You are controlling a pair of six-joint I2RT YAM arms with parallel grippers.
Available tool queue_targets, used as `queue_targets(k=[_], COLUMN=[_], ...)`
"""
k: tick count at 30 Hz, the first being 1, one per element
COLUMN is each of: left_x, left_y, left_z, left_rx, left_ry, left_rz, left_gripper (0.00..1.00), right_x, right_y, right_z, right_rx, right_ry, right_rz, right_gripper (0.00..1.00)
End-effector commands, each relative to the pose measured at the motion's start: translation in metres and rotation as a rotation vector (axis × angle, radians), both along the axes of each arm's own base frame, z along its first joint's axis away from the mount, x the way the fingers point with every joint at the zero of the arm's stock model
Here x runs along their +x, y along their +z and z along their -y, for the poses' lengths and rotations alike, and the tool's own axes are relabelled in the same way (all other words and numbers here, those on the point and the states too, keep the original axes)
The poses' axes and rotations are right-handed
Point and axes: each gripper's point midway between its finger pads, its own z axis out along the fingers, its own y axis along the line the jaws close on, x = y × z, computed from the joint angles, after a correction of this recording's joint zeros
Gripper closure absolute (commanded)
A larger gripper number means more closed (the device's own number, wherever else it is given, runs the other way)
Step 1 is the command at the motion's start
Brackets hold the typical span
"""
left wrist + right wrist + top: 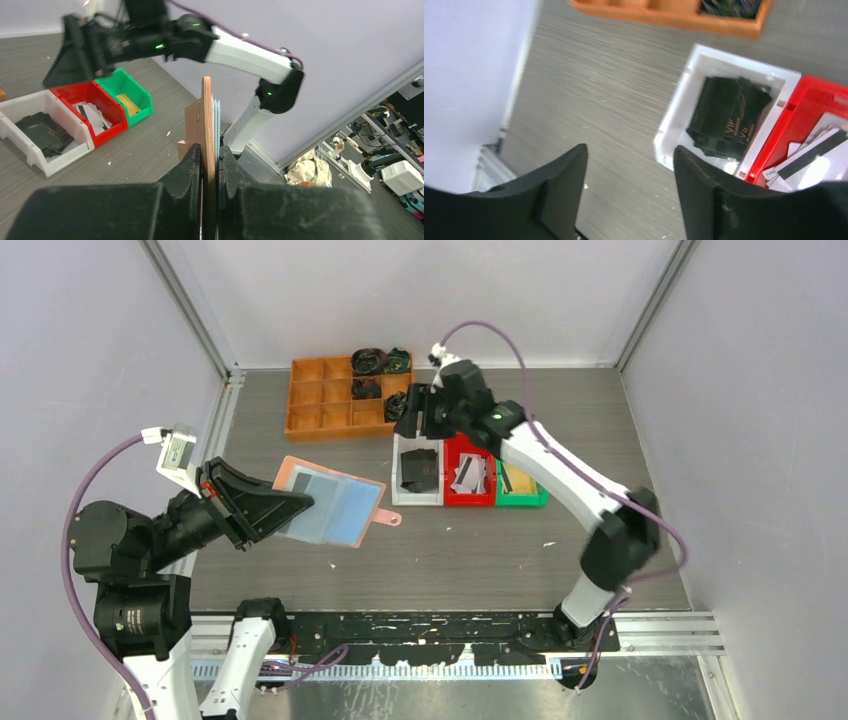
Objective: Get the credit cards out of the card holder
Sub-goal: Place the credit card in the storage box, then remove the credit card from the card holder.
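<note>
The salmon-pink card holder point(335, 505) is spread open above the table, its light blue pockets facing up and its strap tab point(390, 518) pointing right. My left gripper point(303, 502) is shut on its left edge. In the left wrist view the card holder point(207, 115) stands edge-on between the fingers of my left gripper point(210, 156). My right gripper point(408, 420) hovers open and empty over the white bin point(416, 499). Black credit cards point(726, 117) lie in the white bin point(744, 57), below my right gripper point(630, 155). Whitish credit cards point(819, 167) lie in the red bin point(794, 125).
The red bin point(470, 502) and the green bin point(522, 502), which holds a tan card, stand in a row to the right of the white one. An orange compartment tray point(320, 400) with black coiled bundles sits at the back. Grey walls close both sides.
</note>
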Motion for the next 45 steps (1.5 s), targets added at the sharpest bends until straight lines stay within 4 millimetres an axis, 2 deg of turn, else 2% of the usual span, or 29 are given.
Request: queue_targets(k=[1, 5, 7, 10, 12, 17, 24, 28, 30, 34, 37, 38, 41, 43, 45], left_x=[-0.006, -0.01, -0.013, -0.017, -0.019, -0.022, -0.026, -0.026, -0.027, -0.03, -0.032, -0.032, -0.03, -0.029, -0.028], left_y=[0.005, 0.004, 0.002, 0.0, -0.001, -0.004, -0.005, -0.005, -0.005, -0.004, -0.003, -0.002, -0.001, 0.0, 0.004], left_z=[0.001, 0.003, 0.004, 0.006, 0.007, 0.008, 0.009, 0.009, 0.009, 0.009, 0.01, 0.009, 0.009, 0.009, 0.009], left_rx=[0.015, 0.013, 0.014, 0.02, 0.021, 0.025, 0.029, 0.03, 0.031, 0.039, 0.046, 0.046, 0.042, 0.039, 0.029], left_ry=[-0.013, -0.043, -0.066, -0.094, -0.108, -0.137, -0.153, -0.153, -0.158, -0.162, -0.161, -0.159, -0.156, -0.152, -0.154], left_rz=[0.063, 0.059, 0.054, 0.052, 0.047, 0.042, 0.041, 0.043, 0.046, 0.066, 0.084, 0.088, 0.081, 0.077, 0.067], left_gripper=[1.0, 1.0, 1.0, 1.0, 1.0, 1.0, 1.0, 1.0, 1.0, 1.0, 1.0, 1.0, 1.0, 1.0, 1.0], right_x=[-0.04, -0.105, -0.138, -0.18, -0.205, -0.25, -0.274, -0.276, -0.27, -0.253, -0.249, -0.25, -0.257, -0.264, -0.273], right_y=[0.126, 0.201, 0.227, 0.251, 0.26, 0.265, 0.26, 0.259, 0.259, 0.253, 0.245, 0.244, 0.238, 0.235, 0.229], right_z=[0.01, 0.007, 0.008, 0.006, 0.0, -0.028, -0.053, -0.068, -0.076, -0.086, -0.086, -0.085, -0.084, -0.082, -0.08], right_rx=[0.244, 0.564, 0.696, 0.833, 0.873, 0.834, 0.809, 0.818, 0.82, 0.806, 0.797, 0.802, 0.811, 0.819, 0.821], right_ry=[0.055, 0.252, 0.368, 0.528, 0.612, 0.723, 0.793, 0.8, 0.763, 0.673, 0.637, 0.638, 0.666, 0.701, 0.746], right_rz=[0.227, 0.366, 0.393, 0.383, 0.39, 0.415, 0.425, 0.393, 0.359, 0.289, 0.262, 0.257, 0.228, 0.213, 0.21], right_gripper=[0.22, 0.02, 0.01, 0.0, 0.01, 0.01, 0.01, 0.01, 0.02, 0.18, 0.34, 0.42, 0.59, 0.64, 0.66])
